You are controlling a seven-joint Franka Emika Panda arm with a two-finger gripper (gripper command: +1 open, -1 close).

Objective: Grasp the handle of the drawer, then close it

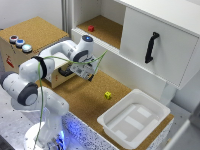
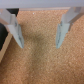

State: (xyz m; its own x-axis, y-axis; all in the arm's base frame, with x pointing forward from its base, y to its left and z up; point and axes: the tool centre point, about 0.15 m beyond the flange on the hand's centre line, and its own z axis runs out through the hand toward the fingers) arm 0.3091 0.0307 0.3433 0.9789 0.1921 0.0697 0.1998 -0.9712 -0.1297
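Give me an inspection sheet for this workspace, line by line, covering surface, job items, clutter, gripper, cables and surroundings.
Surface: cork-textured countertop, speckled edge toward the robot base.
Job's things: drawer in the cork box, mostly hidden behind the arm; its black handle shows just left of the gripper, but whether it is open cannot be told.
Clutter: yellow cube on the countertop; red cube on the shelf; white bin at the countertop's edge.
Grippers: gripper has its jaws apart, only cork between them, holding nothing.
Cables: green cable looping along the arm.
Surroundings: white cabinet door with upright black handle; three round buttons on top of the box.
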